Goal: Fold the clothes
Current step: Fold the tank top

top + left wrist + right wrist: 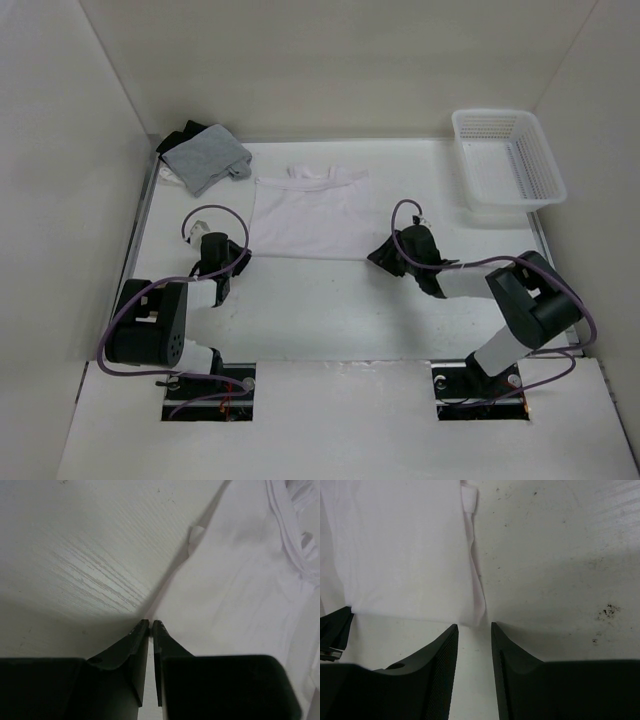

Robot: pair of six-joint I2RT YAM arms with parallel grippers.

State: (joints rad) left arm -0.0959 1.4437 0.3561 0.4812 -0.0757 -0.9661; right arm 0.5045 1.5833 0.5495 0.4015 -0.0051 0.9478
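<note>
The white shirt [310, 212] lies spread flat in the middle of the table, neckline toward the far wall. My left gripper [240, 256] is at its near left corner. In the left wrist view the jaws [150, 622] are pressed almost together, and the corner of the shirt [235, 590] runs right into the tips. My right gripper [379, 256] is low at the near right corner. Its fingers [474, 626] stand apart, with the corner of the shirt [405, 550] just beyond the tips and nothing between them.
A white plastic basket [507, 160] stands at the far right. A grey garment [205, 158] lies on a black one [185, 135] in the far left corner. White walls close in the table on three sides.
</note>
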